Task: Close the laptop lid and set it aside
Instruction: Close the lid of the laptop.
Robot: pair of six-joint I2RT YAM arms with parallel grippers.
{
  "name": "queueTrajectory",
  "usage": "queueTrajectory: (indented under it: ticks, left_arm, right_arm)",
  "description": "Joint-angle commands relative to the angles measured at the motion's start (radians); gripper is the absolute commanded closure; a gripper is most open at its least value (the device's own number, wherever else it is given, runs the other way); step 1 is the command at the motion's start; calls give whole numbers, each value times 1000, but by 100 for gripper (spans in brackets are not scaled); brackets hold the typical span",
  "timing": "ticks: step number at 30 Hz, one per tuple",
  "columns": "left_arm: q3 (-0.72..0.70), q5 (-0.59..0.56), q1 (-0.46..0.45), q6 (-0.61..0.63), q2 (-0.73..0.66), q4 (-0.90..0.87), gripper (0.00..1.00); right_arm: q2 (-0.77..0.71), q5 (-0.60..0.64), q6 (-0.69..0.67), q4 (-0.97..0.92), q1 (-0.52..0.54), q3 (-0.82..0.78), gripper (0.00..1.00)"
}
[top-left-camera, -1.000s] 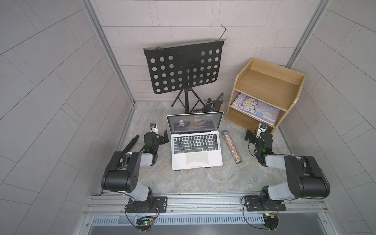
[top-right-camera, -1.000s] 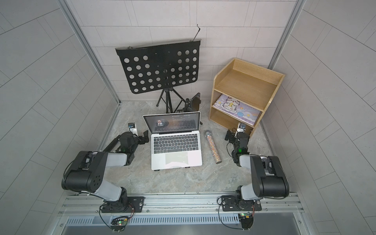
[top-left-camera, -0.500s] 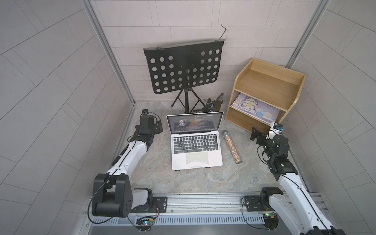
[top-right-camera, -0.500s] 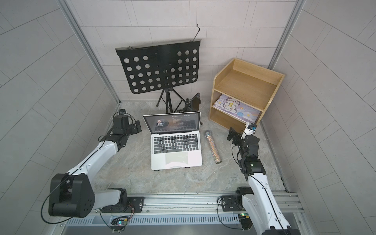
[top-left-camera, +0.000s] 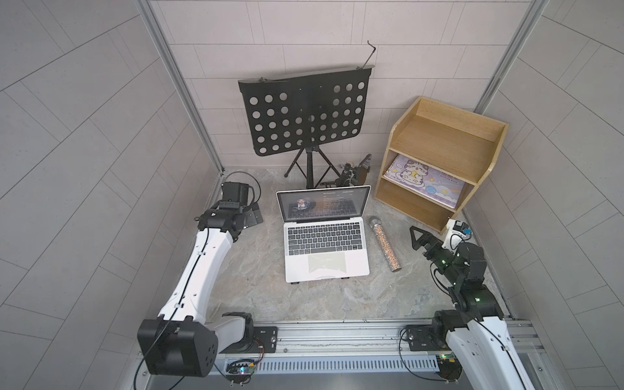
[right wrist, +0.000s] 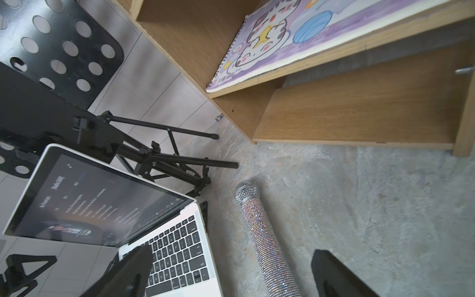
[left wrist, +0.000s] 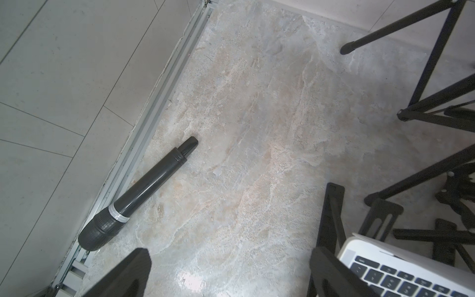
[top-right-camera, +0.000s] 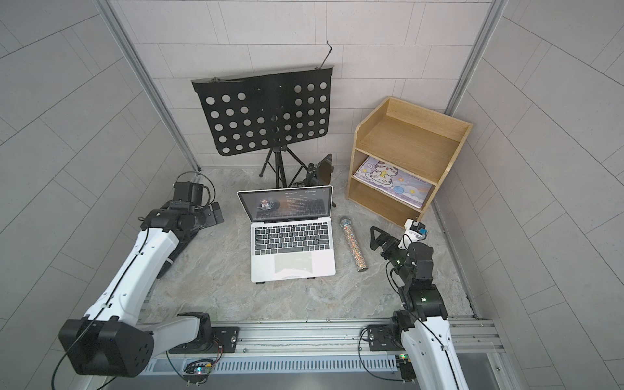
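Note:
The silver laptop (top-left-camera: 326,266) (top-right-camera: 292,268) sits open in the middle of the stone table, keyboard towards me. Its lid (top-left-camera: 322,206) (top-right-camera: 285,206) stands upright with the screen lit. My left gripper (top-left-camera: 252,216) (top-right-camera: 215,214) hovers open just left of the lid, holding nothing. In the left wrist view the left gripper (left wrist: 226,272) is over bare table, with the laptop's back corner (left wrist: 385,267) beside one finger. My right gripper (top-left-camera: 417,236) (top-right-camera: 376,238) is open to the right of the laptop. The right wrist view shows the right gripper (right wrist: 231,275) facing the glitter microphone, with the laptop off to the left.
A glitter microphone (top-left-camera: 385,244) (right wrist: 267,244) lies between the laptop and my right gripper. A black microphone (left wrist: 144,192) lies along the left wall rail. The black music stand (top-left-camera: 304,114) and a small tripod (top-left-camera: 354,169) stand behind the laptop. At the back right, a wooden shelf (top-left-camera: 439,135) holds the cat notebook (top-left-camera: 422,179).
Both arms have unfolded from beside the laptop. The left gripper went back and left, while the right gripper stayed about where it was. The laptop has not moved.

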Motion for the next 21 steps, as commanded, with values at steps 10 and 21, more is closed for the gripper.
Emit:
queueTrajectory:
  ticks: [10,21]
  left_arm:
    - [249,42,-87,-36,39,-275,0]
    - [320,-2,-205,-11,-32,-315,0]
  right_arm:
    - [-39,-109,15,-13,98,-32,0]
    - [21,-143,-90,31,186,-39,0]
